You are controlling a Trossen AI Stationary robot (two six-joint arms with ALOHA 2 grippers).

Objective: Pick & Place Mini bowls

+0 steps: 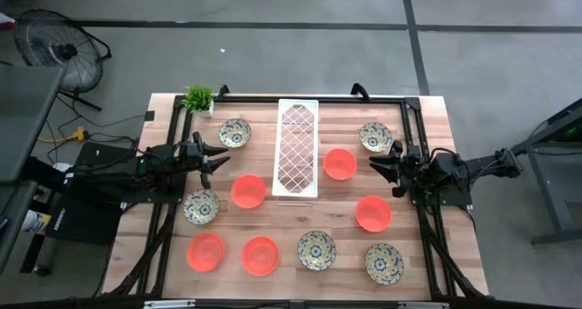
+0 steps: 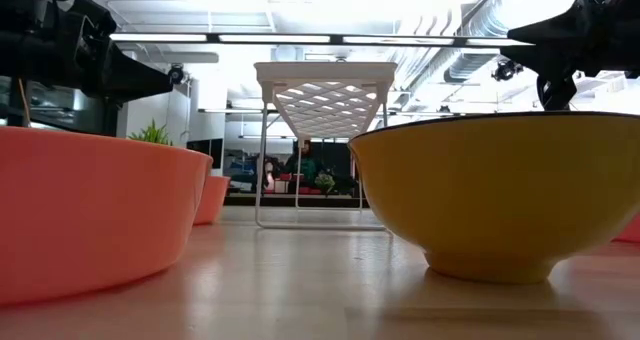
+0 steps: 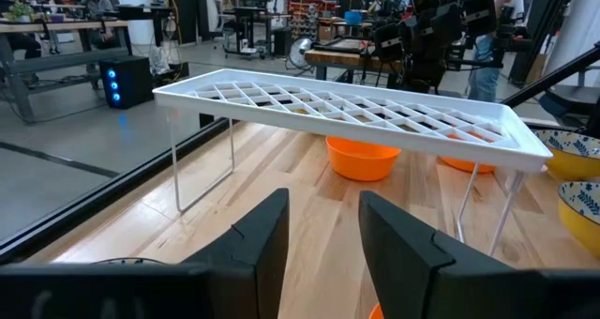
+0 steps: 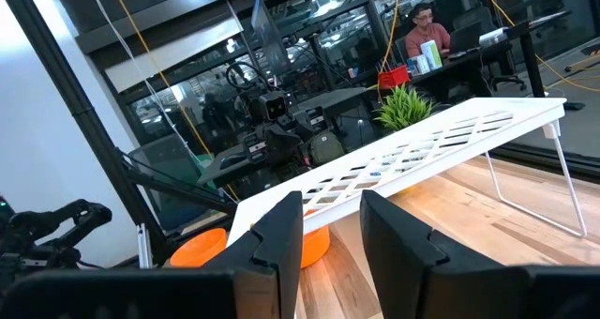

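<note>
Seen from above, a wooden table holds ten mini bowls. Nearest the front edge sit two orange bowls, then two floral bowls. Mid-table, more orange and floral bowls flank a white wire rack standing in the centre. Farthest back, a small potted plant stands at the left corner. The left gripper hovers over the table's left side, fingers spread and empty. The right gripper hovers opposite, also parted, holding nothing. Likely risk: bowls sit close together beside the rack, so a descending finger could clip a rim and tip or slide a bowl.
</note>
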